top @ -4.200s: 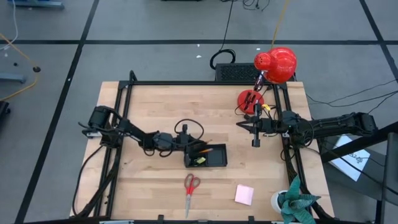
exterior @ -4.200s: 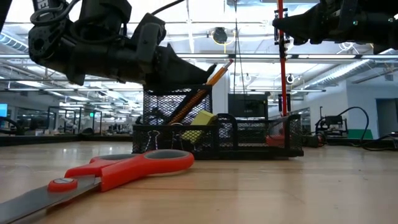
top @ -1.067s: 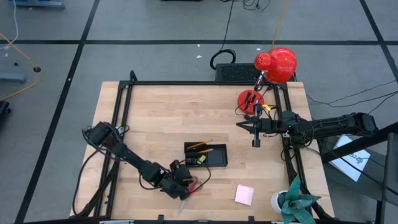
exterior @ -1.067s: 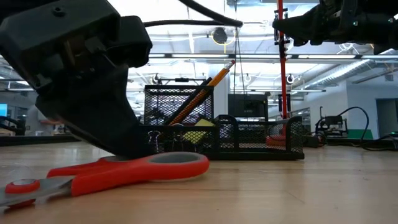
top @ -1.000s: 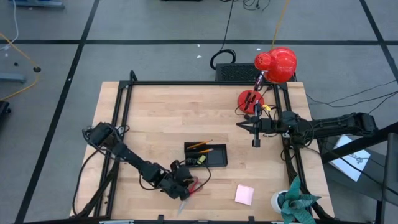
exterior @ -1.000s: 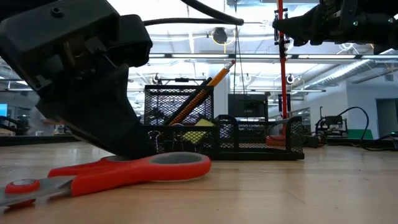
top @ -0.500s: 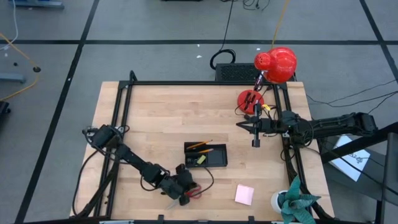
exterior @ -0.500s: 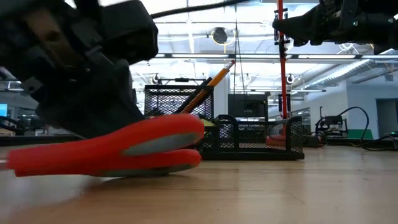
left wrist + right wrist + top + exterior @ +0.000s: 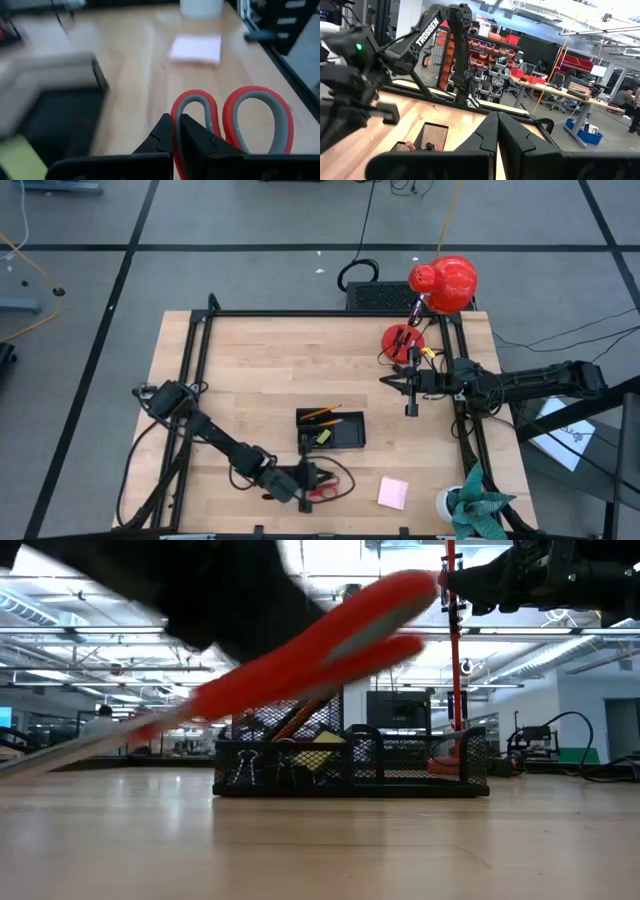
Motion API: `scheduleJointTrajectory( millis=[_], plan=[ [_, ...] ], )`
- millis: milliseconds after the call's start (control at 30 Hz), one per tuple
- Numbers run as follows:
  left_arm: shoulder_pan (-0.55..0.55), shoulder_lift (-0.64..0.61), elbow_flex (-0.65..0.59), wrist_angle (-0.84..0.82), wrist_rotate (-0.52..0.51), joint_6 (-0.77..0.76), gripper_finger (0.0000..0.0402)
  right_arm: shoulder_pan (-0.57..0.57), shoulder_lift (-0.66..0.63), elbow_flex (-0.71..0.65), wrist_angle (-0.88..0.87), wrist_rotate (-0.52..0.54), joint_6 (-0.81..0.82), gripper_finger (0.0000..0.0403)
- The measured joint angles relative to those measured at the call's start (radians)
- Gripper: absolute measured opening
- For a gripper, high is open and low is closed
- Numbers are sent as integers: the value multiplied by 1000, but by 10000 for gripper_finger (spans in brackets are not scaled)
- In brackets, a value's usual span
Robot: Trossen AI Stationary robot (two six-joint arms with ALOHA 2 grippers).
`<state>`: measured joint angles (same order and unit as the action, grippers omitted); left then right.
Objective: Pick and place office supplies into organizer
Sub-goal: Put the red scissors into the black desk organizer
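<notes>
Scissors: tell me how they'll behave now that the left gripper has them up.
The scissors likely stay stiff: in the low view they hang as one straight tilted line. The left gripper pinches only one handle loop, so they may pivot or swing. The smooth red plastic could slip somewhat in that narrow grip.

The left arm reaches low along the table's near side, its left gripper clamped on one handle loop of the red-handled scissors, which hang clear of the tabletop, while the right arm waits raised at the far right, its right gripper shut.
</notes>
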<state>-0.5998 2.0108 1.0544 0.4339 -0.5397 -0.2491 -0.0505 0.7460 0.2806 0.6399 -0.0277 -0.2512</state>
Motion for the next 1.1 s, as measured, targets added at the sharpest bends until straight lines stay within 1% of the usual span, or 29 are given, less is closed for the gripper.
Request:
scheduleJointTrajectory(
  millis=[100, 233, 300, 400, 533, 567, 633, 667, 733, 800, 967, 1033, 1100],
  plan=[
    [8, -4, 64, 0, -62, 179, 8, 0, 0, 0, 0, 0, 0, 4],
    [16, -66, 149, -21, -206, 421, 9, 0, 0, 0, 2, 0, 0, 4],
    [25, -108, 186, -59, -295, 516, 15, 0, 0, 0, 3, 0, 0, 4],
    [41, -164, 216, -66, -430, 650, 13, 0, 0, 0, 2, 0, 3, 4],
    [88, -206, 230, 0, -637, 774, 7, 0, 0, 0, 7, 0, 3, 4],
    [111, -208, 230, 15, -669, 790, 9, 0, 0, 0, 6, 0, 3, 4],
    [157, -206, 230, 15, -690, 803, 13, 0, 0, 0, 11, 0, 3, 4],
    [179, -204, 229, 10, -681, 807, 12, 0, 0, 0, 13, 0, 3, 4],
    [218, -195, 229, 11, -616, 800, 7, 0, 0, 0, 13, 0, 3, 4],
    [249, -186, 229, 14, -583, 780, 6, 0, 0, 0, 13, -1, 3, 4],
    [295, -164, 223, 16, -643, 761, 6, 0, 0, 0, 9, -3, 3, 4],
    [299, -166, 208, 53, -661, 735, 5, 0, 0, 0, 2, -3, 3, 4],
    [298, -166, 185, 84, -709, 732, 6, 0, 0, 0, 2, -3, 3, 4]
  ],
)
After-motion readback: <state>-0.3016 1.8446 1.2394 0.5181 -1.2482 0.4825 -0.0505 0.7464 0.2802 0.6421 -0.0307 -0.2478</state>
